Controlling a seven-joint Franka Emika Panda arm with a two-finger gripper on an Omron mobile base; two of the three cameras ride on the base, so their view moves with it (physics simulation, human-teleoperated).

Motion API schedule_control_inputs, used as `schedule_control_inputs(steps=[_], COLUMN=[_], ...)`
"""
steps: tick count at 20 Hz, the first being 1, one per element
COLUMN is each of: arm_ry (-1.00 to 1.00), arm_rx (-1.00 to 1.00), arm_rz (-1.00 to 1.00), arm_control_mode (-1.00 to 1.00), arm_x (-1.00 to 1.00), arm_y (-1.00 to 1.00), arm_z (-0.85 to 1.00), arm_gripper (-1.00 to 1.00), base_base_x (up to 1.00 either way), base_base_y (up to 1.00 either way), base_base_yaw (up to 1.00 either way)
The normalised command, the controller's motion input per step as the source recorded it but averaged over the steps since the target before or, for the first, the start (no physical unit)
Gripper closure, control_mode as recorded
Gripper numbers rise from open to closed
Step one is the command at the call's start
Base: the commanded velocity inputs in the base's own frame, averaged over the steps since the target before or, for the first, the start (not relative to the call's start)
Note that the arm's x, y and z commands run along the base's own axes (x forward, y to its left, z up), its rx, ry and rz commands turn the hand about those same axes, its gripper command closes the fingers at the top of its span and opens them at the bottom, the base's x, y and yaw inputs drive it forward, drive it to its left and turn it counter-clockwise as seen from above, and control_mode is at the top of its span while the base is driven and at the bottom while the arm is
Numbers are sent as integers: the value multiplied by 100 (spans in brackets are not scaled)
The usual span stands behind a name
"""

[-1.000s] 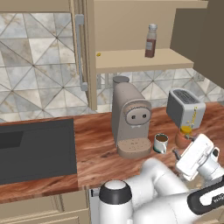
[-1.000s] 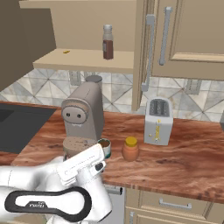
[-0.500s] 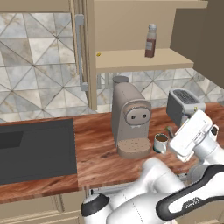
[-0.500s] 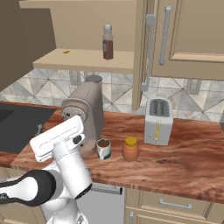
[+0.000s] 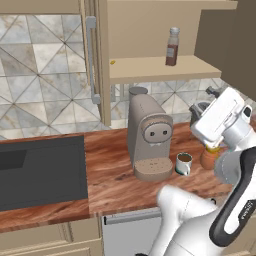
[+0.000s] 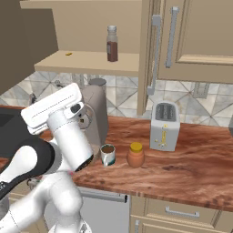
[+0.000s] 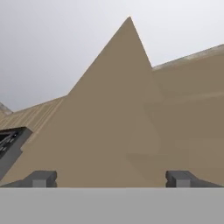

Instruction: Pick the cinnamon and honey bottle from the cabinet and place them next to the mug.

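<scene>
The cinnamon [image 5: 172,46] [image 6: 112,43] stands upright on the shelf of the open cabinet [image 5: 150,69] [image 6: 86,62]. On the counter below, the white mug [image 5: 184,163] [image 6: 108,154] holds dark liquid. The honey bottle [image 6: 135,155] stands just right of it, partly hidden by my arm in the left base view [image 5: 209,158]. My gripper [image 6: 44,92] [image 7: 111,178] is raised above the counter, well below and to the side of the cinnamon. It points up at tan cabinet wood, its jaws wide open with nothing between them.
A beige coffee machine [image 5: 149,135] [image 6: 98,113] stands left of the mug. A toaster [image 6: 164,126] sits against the tiled wall. A dark cooktop [image 5: 40,172] is set into the counter at the left. The cabinet door with its grey handle [image 5: 91,60] hangs open.
My hand has risen from low over the counter beside the honey bottle to about the coffee machine's top height. The bottle and mug have not moved.
</scene>
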Motion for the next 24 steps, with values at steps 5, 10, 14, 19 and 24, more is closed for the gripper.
schedule_control_inputs(steps=[5, 10, 14, 19, 24], arm_ry=[0, 5, 0, 2, 3], arm_rx=[0, 0, 0, 0, 0], arm_rz=[0, 0, -12, -47, -43], arm_control_mode=[-100, -100, -100, -100, -100], arm_x=[-3, -3, -4, -10, 0], arm_y=[-5, -1, -1, 1, 12], arm_z=[95, 7, 25, 15, 11], arm_gripper=[-100, -100, -100, -100, -100], base_base_x=[0, 0, 0, 0, 0], base_base_y=[0, 0, 0, 0, 0], base_base_yaw=[0, 0, 0, 0, 0])
